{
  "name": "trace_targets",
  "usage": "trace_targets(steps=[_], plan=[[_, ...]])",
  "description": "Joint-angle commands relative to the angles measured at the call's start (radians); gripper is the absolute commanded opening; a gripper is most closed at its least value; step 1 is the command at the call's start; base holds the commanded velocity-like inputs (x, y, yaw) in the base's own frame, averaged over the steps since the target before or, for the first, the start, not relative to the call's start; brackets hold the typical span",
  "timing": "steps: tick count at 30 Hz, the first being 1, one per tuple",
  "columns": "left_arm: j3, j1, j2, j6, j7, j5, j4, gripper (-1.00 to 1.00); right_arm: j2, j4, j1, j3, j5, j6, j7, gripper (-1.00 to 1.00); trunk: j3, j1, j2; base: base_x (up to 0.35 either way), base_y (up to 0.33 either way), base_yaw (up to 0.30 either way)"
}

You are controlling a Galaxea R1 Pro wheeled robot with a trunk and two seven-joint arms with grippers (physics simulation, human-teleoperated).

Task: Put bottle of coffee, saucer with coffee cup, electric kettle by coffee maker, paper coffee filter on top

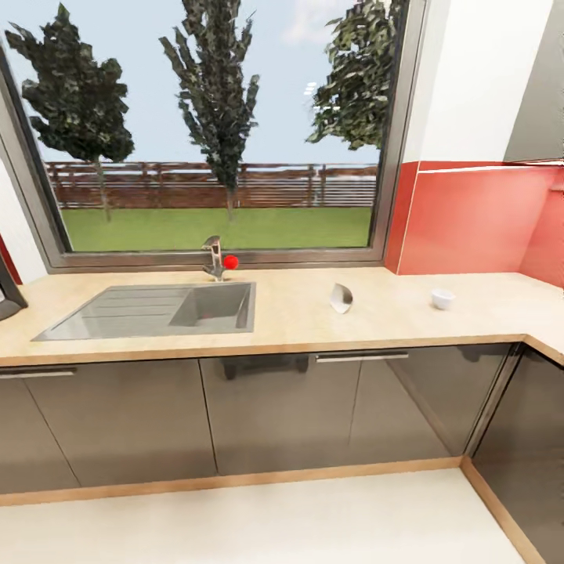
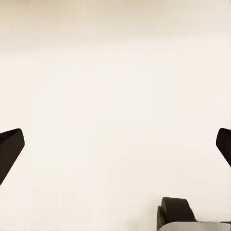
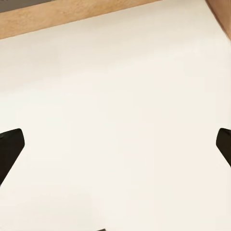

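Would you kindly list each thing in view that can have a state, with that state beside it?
Coffee cup: upright on the countertop, alone, no saucer under it.
Paper coffee filter: on the countertop, tilted on its edge.
Cabinet doors: shut.
Left hand: open, holding nothing, over the floor.
Right hand: open, holding nothing, over the floor.

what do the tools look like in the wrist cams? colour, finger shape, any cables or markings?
Left tool: two plain black fingers tapering to blunt tips at the frame edges, plus a dark rounded housing part with a grey edge low in frame. Right tool: the same black tapered fingers. No cables or markings visible on either.
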Motion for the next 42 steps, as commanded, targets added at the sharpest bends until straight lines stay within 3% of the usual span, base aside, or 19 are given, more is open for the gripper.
trace_targets(steps=[1,5,11,15,23,32,40,42], plan=[[0.001,0.021,0.002,-0.002,0.0,0.001,0.001,1.0,0.0,-0.001,0.0,-0.002,-0.005,-0.002,0.004,1.0,-0.001,0.0,0.0,0.001,0.0,-0.032],[0.002,0.068,0.01,0.028,0.018,0.0,0.001,1.0,0.0,-0.001,0.0,-0.002,-0.005,-0.002,0.005,1.0,-0.001,0.0,0.0,0.001,0.0,-0.013],[0.001,0.081,0.014,0.284,0.138,0.001,-0.002,1.0,0.0,-0.001,0.0,-0.002,-0.005,-0.002,0.004,1.0,-0.001,0.0,0.0,0.0,0.0,-0.001],[-0.005,0.082,0.013,0.337,0.166,0.0,0.0,1.0,0.0,0.0,0.0,-0.002,-0.005,-0.002,0.004,1.0,-0.001,0.0,0.0,0.0,0.0,0.0],[-0.013,0.093,0.011,0.353,0.182,-0.006,0.095,1.0,0.007,-0.009,0.0,0.0,-0.008,-0.002,0.007,1.0,-0.001,0.0,0.0,0.0,0.0,0.0],[-0.013,0.096,0.01,0.355,0.196,-0.006,0.114,1.0,0.009,-0.034,0.0,0.0,-0.008,-0.003,0.008,1.0,-0.001,0.0,0.0,0.0,0.0,0.0],[-0.013,0.097,0.017,0.353,0.195,-0.006,0.127,1.0,0.01,-0.289,-0.004,0.004,-0.009,0.001,0.005,1.0,-0.001,0.0,0.0,0.0,0.0,0.0],[-0.013,0.097,0.017,0.349,0.196,-0.006,0.128,1.0,0.012,-0.347,-0.036,0.006,-0.009,0.004,0.004,1.0,-0.001,0.0,0.0,0.0,0.0,0.0]])
